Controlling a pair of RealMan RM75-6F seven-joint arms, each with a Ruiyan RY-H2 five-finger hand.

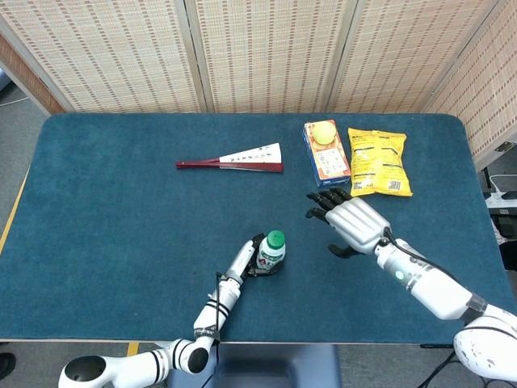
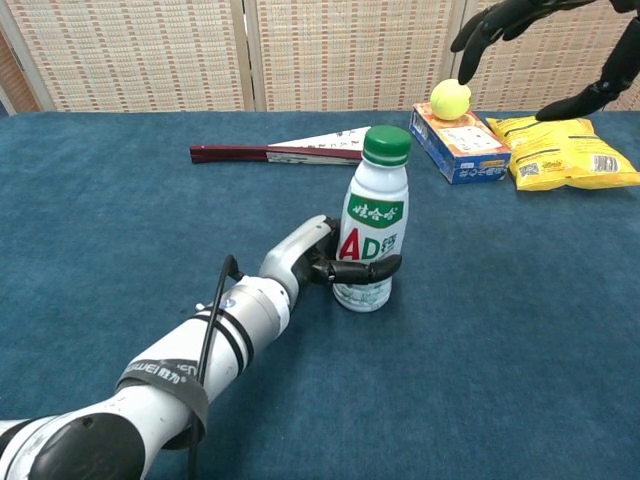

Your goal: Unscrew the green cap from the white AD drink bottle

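Note:
The white AD drink bottle (image 2: 372, 236) stands near the table's front, tilted slightly, with its green cap (image 2: 387, 145) on top; from the head camera the bottle (image 1: 269, 252) shows its cap (image 1: 275, 238) too. My left hand (image 2: 325, 265) grips the bottle's lower body, fingers wrapped round the front. My right hand (image 1: 349, 221) hovers open to the right of the bottle, fingers spread and clear of the cap. In the chest view only the dark fingers (image 2: 505, 22) of my right hand (image 2: 545, 50) show at the top right.
A folded fan (image 1: 233, 161) lies at the middle back. A yellow ball (image 1: 325, 132) sits on a blue box (image 1: 326, 158), beside a yellow snack bag (image 1: 378, 162) at the back right. Dark blue cloth covers the table (image 1: 121, 210).

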